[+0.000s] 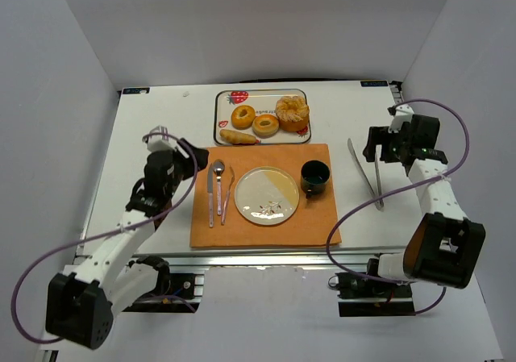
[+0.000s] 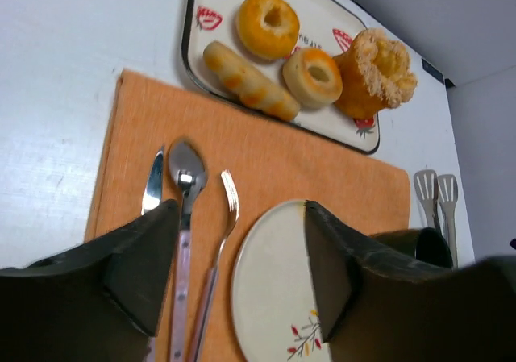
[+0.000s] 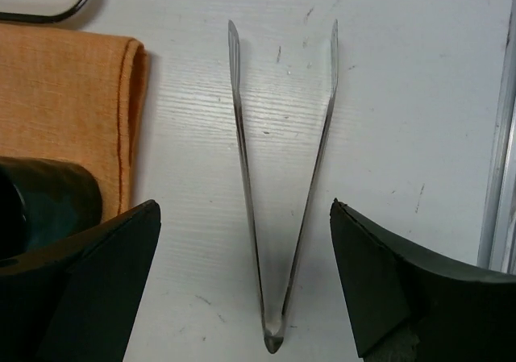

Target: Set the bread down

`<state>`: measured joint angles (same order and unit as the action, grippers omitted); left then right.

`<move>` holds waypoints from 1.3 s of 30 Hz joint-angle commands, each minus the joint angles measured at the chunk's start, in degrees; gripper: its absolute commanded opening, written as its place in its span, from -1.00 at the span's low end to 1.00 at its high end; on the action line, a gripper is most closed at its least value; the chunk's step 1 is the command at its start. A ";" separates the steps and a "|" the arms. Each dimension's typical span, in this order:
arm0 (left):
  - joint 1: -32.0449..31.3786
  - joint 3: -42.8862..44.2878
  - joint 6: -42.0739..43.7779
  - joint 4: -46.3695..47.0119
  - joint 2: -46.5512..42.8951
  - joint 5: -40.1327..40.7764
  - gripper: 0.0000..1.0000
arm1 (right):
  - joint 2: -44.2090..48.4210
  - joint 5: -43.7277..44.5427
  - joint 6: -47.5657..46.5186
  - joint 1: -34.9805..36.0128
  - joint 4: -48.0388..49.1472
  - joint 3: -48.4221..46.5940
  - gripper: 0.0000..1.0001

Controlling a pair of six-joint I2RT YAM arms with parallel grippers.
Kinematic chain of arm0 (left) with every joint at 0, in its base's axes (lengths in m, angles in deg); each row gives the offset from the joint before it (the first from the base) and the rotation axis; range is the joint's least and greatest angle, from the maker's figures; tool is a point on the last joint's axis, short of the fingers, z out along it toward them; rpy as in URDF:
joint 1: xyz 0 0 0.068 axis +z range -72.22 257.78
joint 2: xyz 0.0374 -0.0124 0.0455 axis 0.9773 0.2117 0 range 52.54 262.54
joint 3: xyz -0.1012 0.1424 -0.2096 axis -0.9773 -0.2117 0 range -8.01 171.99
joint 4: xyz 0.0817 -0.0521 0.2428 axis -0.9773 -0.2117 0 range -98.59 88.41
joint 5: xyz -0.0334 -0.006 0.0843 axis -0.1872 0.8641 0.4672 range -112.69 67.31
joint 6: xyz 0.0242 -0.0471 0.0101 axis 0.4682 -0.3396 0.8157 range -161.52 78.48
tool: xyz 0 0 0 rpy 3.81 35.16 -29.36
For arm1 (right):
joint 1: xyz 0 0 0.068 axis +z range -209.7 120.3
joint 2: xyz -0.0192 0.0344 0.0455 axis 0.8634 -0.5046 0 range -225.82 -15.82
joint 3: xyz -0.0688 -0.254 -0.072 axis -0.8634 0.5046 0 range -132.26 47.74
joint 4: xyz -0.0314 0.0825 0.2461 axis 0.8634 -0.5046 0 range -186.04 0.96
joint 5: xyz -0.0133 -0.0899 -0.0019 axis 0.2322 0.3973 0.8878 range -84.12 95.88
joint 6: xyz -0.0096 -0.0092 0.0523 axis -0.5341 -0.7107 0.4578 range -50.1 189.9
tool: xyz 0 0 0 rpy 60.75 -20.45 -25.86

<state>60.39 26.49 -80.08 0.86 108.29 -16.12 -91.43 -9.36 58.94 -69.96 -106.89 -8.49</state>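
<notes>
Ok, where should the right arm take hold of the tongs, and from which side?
Take the tongs about midway along their two arms, coming straight down from above. They lie flat on the table in a V, joined end nearest the robot, so the open right gripper can set its fingers outside both arms and probably squeeze them together.
</notes>
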 commanded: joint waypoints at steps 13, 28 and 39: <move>-0.01 -6.91 -2.40 -0.96 -8.47 -1.11 0.25 | -5.59 -2.53 -21.11 -5.38 -1.41 4.71 0.79; -0.02 -7.34 -2.13 2.20 -4.24 -1.56 0.29 | -21.14 3.02 -17.08 -3.19 -4.56 -0.46 0.72; 0.07 -7.87 -2.83 1.67 -5.21 -0.59 0.29 | -28.27 4.70 -22.87 -2.92 -7.64 -2.22 -0.18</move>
<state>60.39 18.07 -82.95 1.91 104.22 -17.48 -117.18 -5.16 39.01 -73.17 -110.37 -12.49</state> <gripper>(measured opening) 0.646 0.485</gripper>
